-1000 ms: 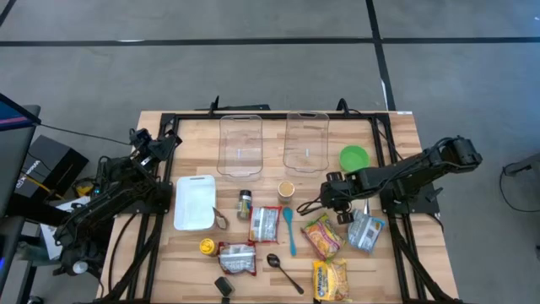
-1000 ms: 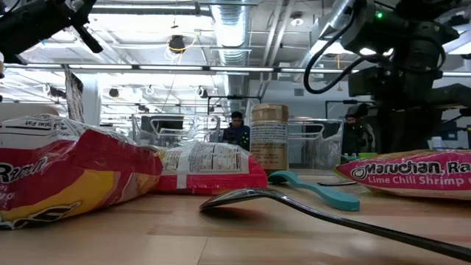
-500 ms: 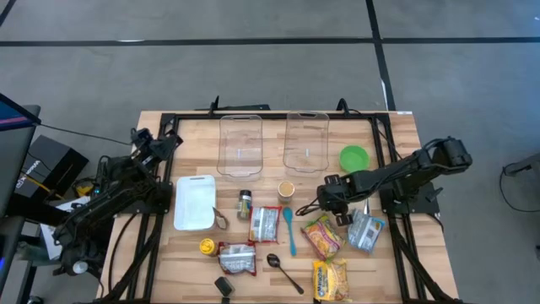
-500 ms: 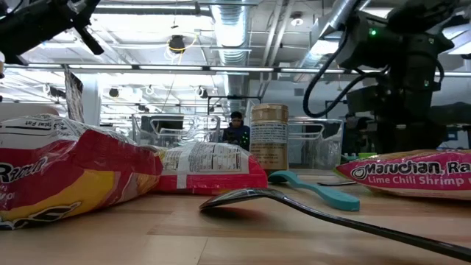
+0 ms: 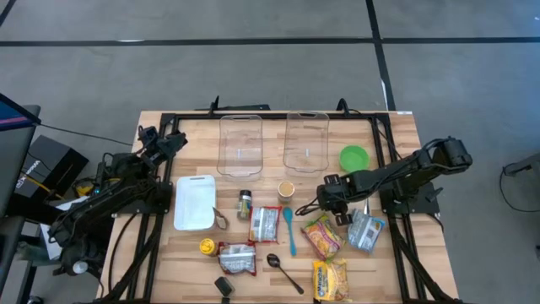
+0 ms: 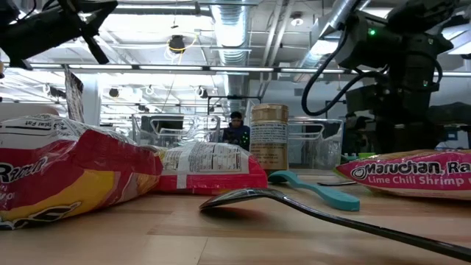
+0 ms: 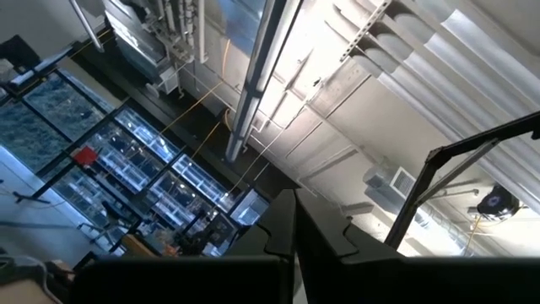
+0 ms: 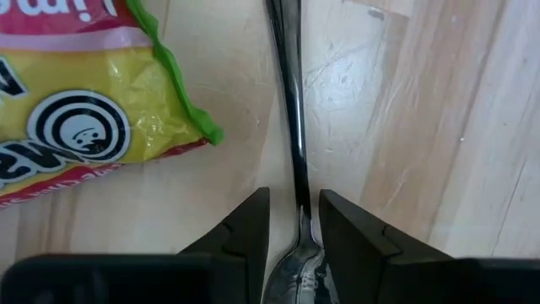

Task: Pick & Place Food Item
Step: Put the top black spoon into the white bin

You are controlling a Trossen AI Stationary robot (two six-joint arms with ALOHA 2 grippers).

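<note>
**While the Left Arm Waits, the Right Gripper Closes Around a Utensil**

Where the tabletop (image 5: 396, 135) is crowded with packets on its right half, the right gripper (image 5: 336, 198) is down low, just beside the pink-and-yellow ramen packet (image 5: 321, 235). Its own camera shows the two dark fingers (image 8: 245, 228) on either side of a slim metal utensil (image 8: 291, 101) that lies on the wood. They are narrowly apart, with the utensil's thin neck still loose between them — closing on the utensil, not on any food. The ramen packet's green-edged corner (image 8: 84, 101) lies close beside the utensil's handle, apart from the fingers.

The other food lies untouched on the tabletop:
- a yellow packet (image 5: 329, 279) near the front edge
- a grey-blue pouch (image 5: 367, 230) to the right of the ramen
- a red-and-white pouch (image 5: 264, 224) near the middle, beside a teal spoon (image 5: 289, 230)

Two clear bins (image 5: 240, 143) stand side by side at the back, with a green bowl (image 5: 354, 158) to their right.

The left gripper (image 5: 173, 139) hangs raised over the left edge of the tabletop — its fingers (image 7: 295, 245) pressed together, holding nothing, pointed up at the ceiling.
</note>
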